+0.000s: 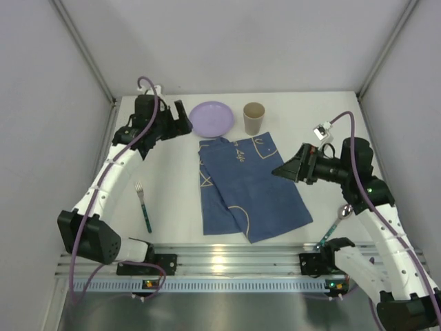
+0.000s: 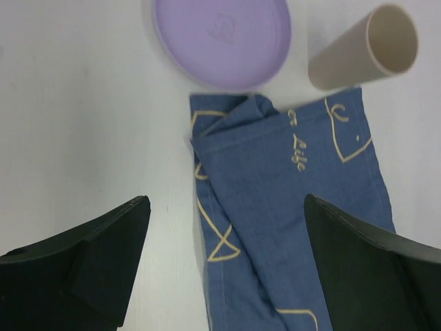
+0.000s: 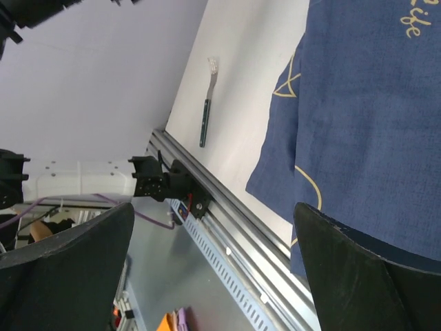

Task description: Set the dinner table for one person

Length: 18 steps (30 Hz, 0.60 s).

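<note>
The white dinner table (image 1: 172,176) fills the middle of the top view. A blue cloth (image 1: 251,193) lies in its middle, with a purple plate (image 1: 211,118) and a tan cup (image 1: 253,118) just above. A fork (image 1: 143,205) lies lower left, a spoon (image 1: 341,217) lower right. Both the left gripper (image 1: 182,116) and the right gripper (image 1: 277,170) are wide apart, holding nothing

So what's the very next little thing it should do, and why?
Probably lower the open left gripper onto the folded-over left edge of the blue placemat to pull it flat. That gripper holds nothing and hangs above that fold. The mat lies rumpled on the dinner table, while the purple plate, cup and fork sit off it.
</note>
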{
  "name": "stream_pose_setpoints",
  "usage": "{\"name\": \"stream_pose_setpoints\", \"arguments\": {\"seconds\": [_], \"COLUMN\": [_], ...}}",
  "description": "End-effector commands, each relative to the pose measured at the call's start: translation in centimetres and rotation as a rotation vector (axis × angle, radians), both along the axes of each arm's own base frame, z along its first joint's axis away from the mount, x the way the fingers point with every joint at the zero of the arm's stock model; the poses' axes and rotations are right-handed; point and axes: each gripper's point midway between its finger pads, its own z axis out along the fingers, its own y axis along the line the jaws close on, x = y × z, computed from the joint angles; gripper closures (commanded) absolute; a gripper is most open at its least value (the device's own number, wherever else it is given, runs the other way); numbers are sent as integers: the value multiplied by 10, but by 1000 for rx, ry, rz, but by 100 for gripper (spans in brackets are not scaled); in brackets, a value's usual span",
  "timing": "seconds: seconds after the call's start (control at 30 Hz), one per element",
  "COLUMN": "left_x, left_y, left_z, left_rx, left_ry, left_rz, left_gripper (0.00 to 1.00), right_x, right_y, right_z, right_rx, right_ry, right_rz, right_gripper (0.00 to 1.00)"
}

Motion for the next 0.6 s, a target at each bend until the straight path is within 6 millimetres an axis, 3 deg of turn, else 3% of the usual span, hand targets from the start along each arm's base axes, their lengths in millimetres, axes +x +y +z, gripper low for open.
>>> {"name": "stream_pose_setpoints", "arguments": {"seconds": [0.0, 0.07, 0.1, 0.13, 0.17, 0.2, 0.23, 0.27, 0.3, 0.33, 0.37, 0.47, 0.57], "left_x": [-29, -45, -38, -40, -45, -54, -50, -57, -57, -56, -68, -92, -101], "left_y": [-20, -43, -54, -64, -69, -76, -78, -74, -67, -61, -58, -66, -68], "left_z": [-45, -60, -35, -22, -27, -12, 2, -29, -44, -73, -98, -141, -164], "left_rx": [-82, -216, -287, -342, -402, -448, -464, -453, -432, -388, -337, -288, -263], "left_ry": [159, 223, 116, 68, 49, -15, -121, -69, -31, 60, 165, 318, 350], "left_rz": [-34, -111, -164, -213, -223, -276, -305, -281, -233, -189, -194, -255, -248], "left_gripper": [1, 1, 1, 1, 1, 1, 1, 1, 1, 1, 1, 1, 1], "right_x": [7, 7, 7, 6, 4, 6, 6, 7, 10, 11, 13, 17, 22], "right_y": [1, 3, 4, 5, 7, 8, 8, 8, 9, 10, 10, 11, 13], "right_z": [-3, -5, -4, -3, -2, -3, -4, -5, -10, -13, -15, -19, -21], "right_rx": [6, 16, 18, 25, 39, 48, 49, 49, 44, 42, 39, 35, 52], "right_ry": [16, 35, 35, 34, 37, 33, 38, 46, 67, 80, 85, 109, 114], "right_rz": [-34, -23, -16, -5, 12, 13, 12, 13, 14, 16, 14, 16, 5], "right_gripper": [0, 0, 0, 0, 0, 1, 0, 0, 0, 0, 0, 0, 0]}}
